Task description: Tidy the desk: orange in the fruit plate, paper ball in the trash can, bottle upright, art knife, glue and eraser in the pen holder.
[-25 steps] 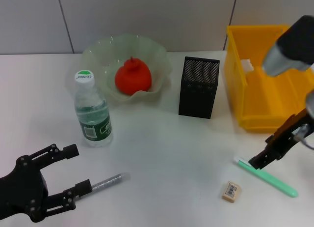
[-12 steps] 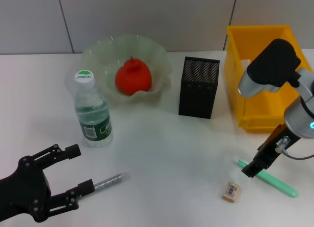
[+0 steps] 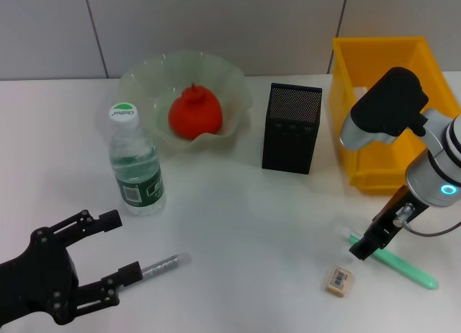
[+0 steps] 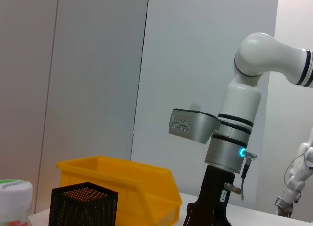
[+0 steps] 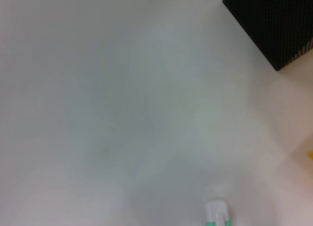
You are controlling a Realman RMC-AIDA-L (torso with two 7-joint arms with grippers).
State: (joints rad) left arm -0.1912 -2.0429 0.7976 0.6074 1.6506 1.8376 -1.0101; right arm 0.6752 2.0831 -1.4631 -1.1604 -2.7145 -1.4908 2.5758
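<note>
The right end effector (image 3: 362, 248) is hanging at the white end of the art knife (image 3: 400, 264), which is lying at 4 o'clock on the tabletop (image 3: 245, 225); whether its fingers are spread I cannot tell. The eraser (image 3: 338, 280) is sitting just beside, toward 7 o'clock from it. For a clean pick, I judge it should be straddling the slim barrel crosswise, clear of the eraser. The left end effector (image 3: 112, 254) is waiting wide open at 8 o'clock, near the glue (image 3: 164, 264)

Right arm swings in over the desk; right gripper (image 3: 362, 248) shifts toward the white end of the art knife (image 3: 395, 261). Left gripper (image 3: 115, 255) creeps slightly forward.
</note>
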